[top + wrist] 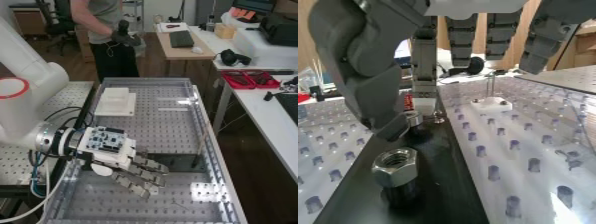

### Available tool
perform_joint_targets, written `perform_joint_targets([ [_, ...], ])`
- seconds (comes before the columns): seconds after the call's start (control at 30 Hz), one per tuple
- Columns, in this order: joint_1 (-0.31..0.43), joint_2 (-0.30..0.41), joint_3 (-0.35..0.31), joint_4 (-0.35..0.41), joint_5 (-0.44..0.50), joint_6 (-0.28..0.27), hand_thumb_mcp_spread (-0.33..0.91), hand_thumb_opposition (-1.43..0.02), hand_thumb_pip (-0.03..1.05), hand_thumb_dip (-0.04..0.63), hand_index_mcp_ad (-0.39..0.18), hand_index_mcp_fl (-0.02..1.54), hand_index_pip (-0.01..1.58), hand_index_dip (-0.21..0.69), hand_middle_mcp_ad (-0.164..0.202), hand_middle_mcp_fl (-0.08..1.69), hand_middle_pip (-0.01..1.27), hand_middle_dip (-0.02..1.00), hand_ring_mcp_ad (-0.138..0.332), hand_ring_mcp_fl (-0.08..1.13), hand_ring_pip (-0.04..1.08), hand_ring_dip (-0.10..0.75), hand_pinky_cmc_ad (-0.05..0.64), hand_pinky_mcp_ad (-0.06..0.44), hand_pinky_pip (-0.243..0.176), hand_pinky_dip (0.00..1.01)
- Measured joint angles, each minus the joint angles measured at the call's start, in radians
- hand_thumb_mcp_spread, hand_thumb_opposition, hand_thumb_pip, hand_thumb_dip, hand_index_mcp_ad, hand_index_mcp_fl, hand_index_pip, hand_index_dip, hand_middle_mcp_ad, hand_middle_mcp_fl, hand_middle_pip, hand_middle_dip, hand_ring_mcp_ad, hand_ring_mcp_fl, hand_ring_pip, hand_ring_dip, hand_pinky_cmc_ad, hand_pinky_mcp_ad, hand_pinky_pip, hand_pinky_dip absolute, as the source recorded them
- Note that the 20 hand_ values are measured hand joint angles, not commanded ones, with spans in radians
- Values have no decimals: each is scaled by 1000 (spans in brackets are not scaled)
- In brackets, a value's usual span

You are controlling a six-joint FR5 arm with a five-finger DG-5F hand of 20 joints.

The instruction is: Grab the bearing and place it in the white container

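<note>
Dark-grey robot hand (144,172), fingers apart, over blk bar (441,172) w/ hex nut (396,172), thumb nr metal ring (414,119), contact unclear

No text, label, brand, number or sign can be read in either view.
</note>
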Motion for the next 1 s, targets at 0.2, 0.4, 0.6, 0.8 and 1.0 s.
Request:
perform_joint_targets([
  [0.2, 0, -5, 0, 0, 2, -2, 358, -846, 724, 269, -72, -5, 1431, 312, 87, 5, 127, 140, 159, -3, 63, 47, 405, 293, -105, 176],
  [0.4, -2, -4, -2, 4, 2, -5, 358, -846, 724, 269, -72, 7, 1443, 307, 87, 5, 127, 140, 159, -3, 63, 47, 405, 293, -105, 176],
  [0.6, -4, -2, -9, 21, 3, 3, 382, -846, 721, 269, -72, 66, 1457, 284, 84, 2, 127, 140, 159, -3, 66, 47, 405, 293, -105, 176],
  [0.8, -2, -4, -10, 27, 4, 15, 382, -846, 721, 269, -70, 99, 1457, 283, 84, 5, 127, 141, 159, -3, 66, 47, 405, 293, -105, 176],
  [1.0, 3, -6, -5, 12, 6, 18, 394, -846, 724, 267, -68, 94, 1443, 269, 84, 2, 124, 143, 145, -2, 66, 47, 403, 293, -89, 180],
])
